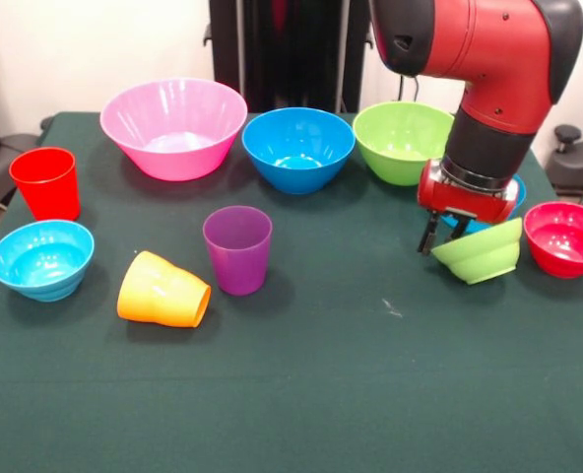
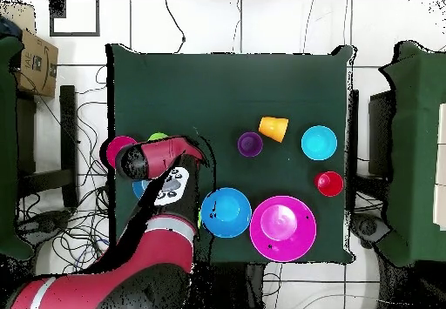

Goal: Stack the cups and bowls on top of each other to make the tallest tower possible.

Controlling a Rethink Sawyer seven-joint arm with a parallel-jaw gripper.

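Note:
My gripper (image 1: 444, 241) hangs at the right of the table with its fingers apart, at the lower rim of a small lime green bowl (image 1: 484, 258) that lies tilted; I cannot tell whether they touch it. A small blue bowl (image 1: 515, 200) peeks out behind the wrist, and a small red bowl (image 1: 565, 237) stands just right. Along the back stand the big pink bowl (image 1: 173, 126), the blue bowl (image 1: 298, 148) and the lime green bowl (image 1: 402, 141). The red cup (image 1: 46, 182) and the purple cup (image 1: 237, 248) are upright. The orange cup (image 1: 162, 291) lies on its side beside a light blue bowl (image 1: 41, 258). In the overhead view the arm (image 2: 161, 162) hides the gripper.
Nothing is stacked on anything. The table (image 1: 370, 394) is covered with dark green cloth, and its front third is bare. Seen from above, a cardboard box (image 2: 35, 62) and cables lie on the floor around the table.

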